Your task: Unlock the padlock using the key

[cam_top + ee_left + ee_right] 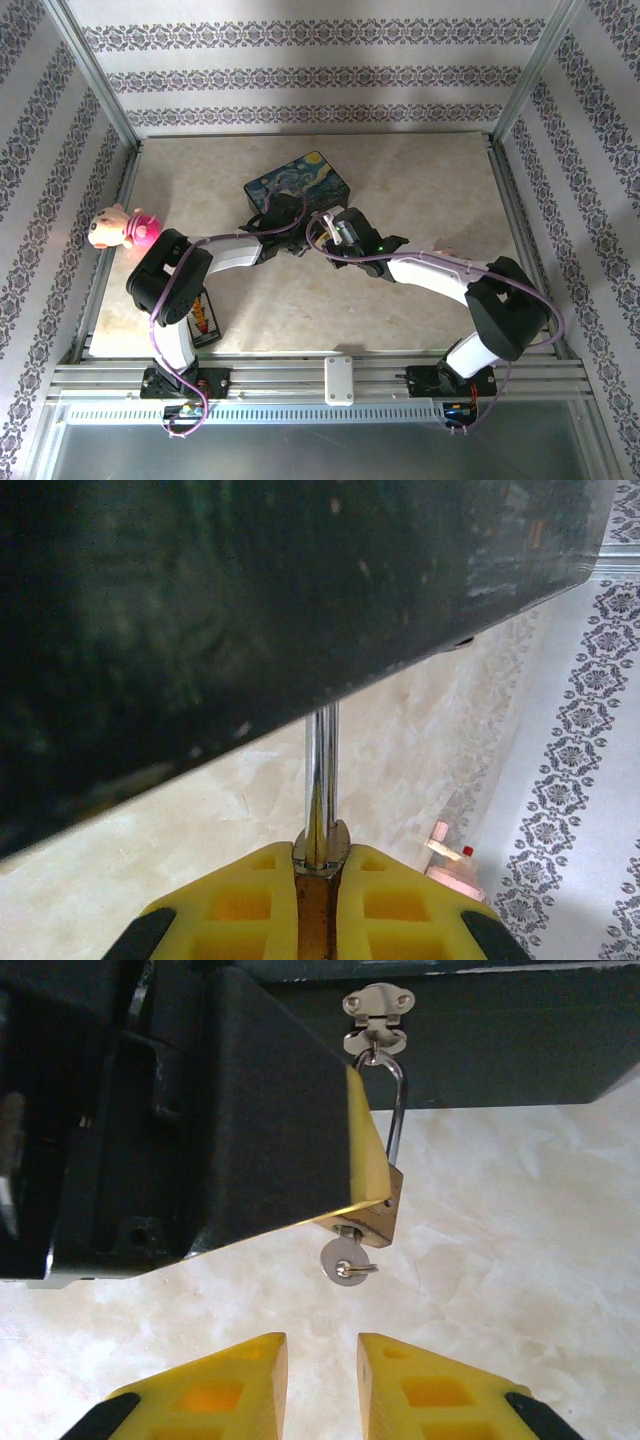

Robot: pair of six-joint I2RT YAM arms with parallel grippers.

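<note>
Marble table (520, 1220), left gripper (320, 880) clamping padlock (380, 1222), key (343, 1260) below

A yellow-padded finger (365, 1150) of the left gripper (320, 870) hides most of the small brass padlock (392, 1200); the silver key (341, 1258) has its blade buried inside.

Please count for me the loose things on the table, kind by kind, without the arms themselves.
Starry-night painted box: 1
Brass padlock: 1
Key, in the padlock: 1
Pink plush toy: 1
Small dark object beside the left arm: 1
Small pink and beige object by the right arm: 1
Total: 6
</note>
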